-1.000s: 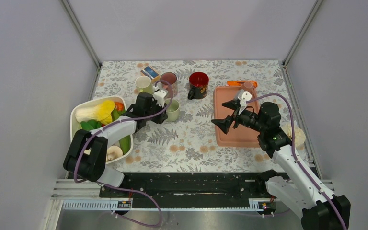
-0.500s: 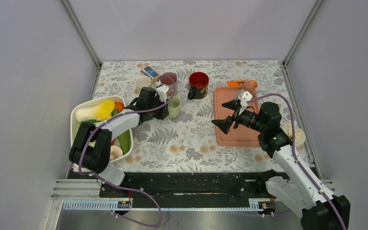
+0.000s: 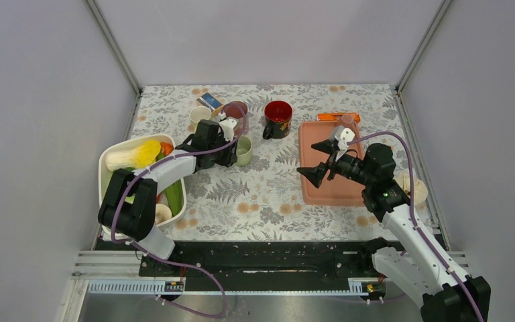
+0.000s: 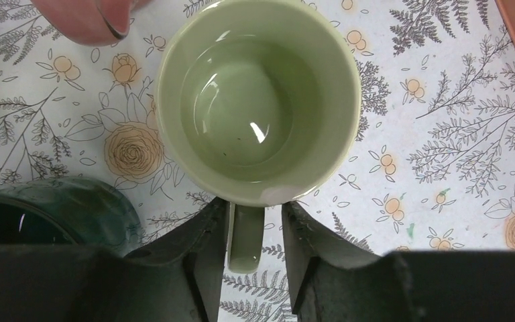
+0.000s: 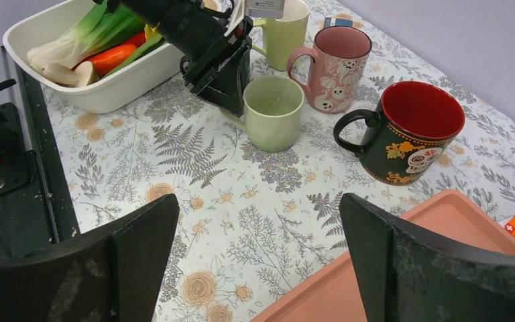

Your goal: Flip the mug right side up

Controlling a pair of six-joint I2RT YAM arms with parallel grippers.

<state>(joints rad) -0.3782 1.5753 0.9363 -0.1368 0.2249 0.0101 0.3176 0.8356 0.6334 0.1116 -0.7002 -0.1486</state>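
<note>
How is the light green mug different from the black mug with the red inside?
The plain pale green mug has no picture; the black, red-lined mug shows a skull. The left gripper straddles the green mug's handle; nothing touches the black mug. Both stand upright.

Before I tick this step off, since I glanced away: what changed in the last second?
The left tool shifted slightly toward the far edge and loosened: its jaws now straddle the green mug by its handle with a gap, letting go. The mug stands upright. The right tool, open over the tray, the pink mug and the black mug stayed put.
</note>
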